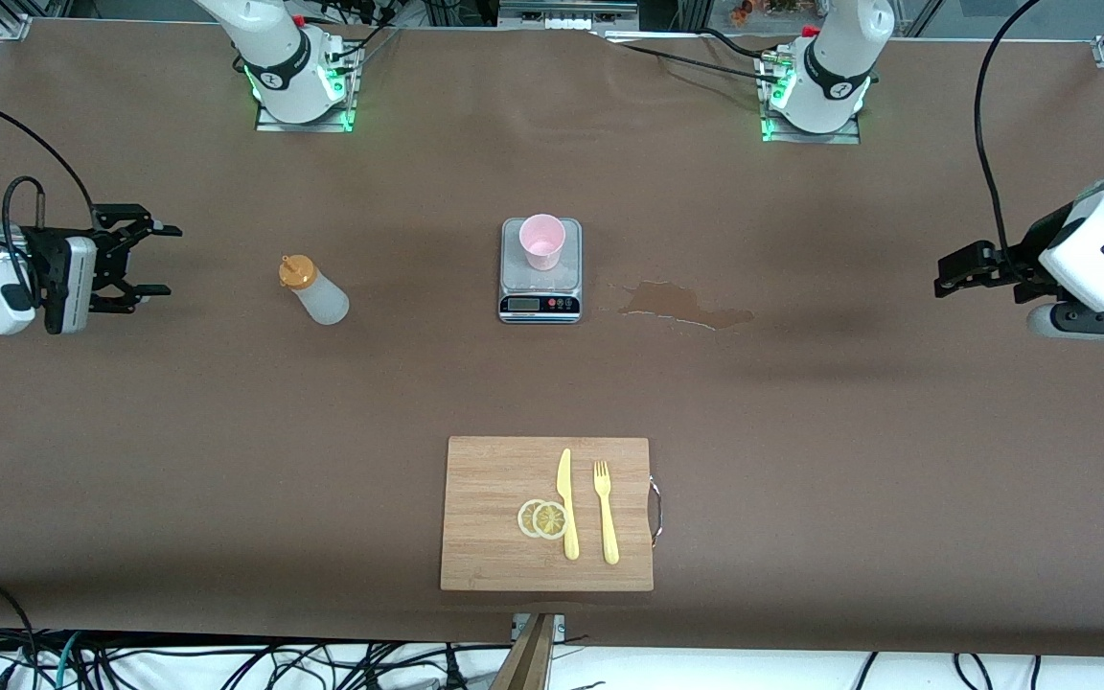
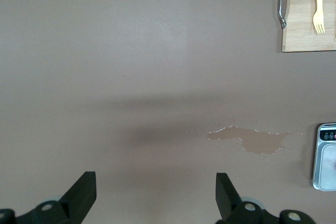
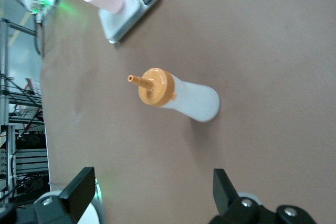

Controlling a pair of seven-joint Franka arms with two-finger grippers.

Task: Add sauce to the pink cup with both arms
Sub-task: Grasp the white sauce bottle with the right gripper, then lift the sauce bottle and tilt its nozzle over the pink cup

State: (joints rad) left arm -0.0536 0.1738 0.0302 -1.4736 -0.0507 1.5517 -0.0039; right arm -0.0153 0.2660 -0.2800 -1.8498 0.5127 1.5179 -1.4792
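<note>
Your pink cup (image 1: 542, 240) stands on the scale (image 1: 540, 272) mid-table for weighing, the sauce (image 1: 314, 289) upright toward the right arm's edge, where the right gripper (image 1: 151, 259) hovers spread; the left gripper (image 1: 945, 273), also spread, waits at its edge.

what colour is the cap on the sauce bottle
Orange, on the sauce bottle; clearest in the right wrist view.
</note>
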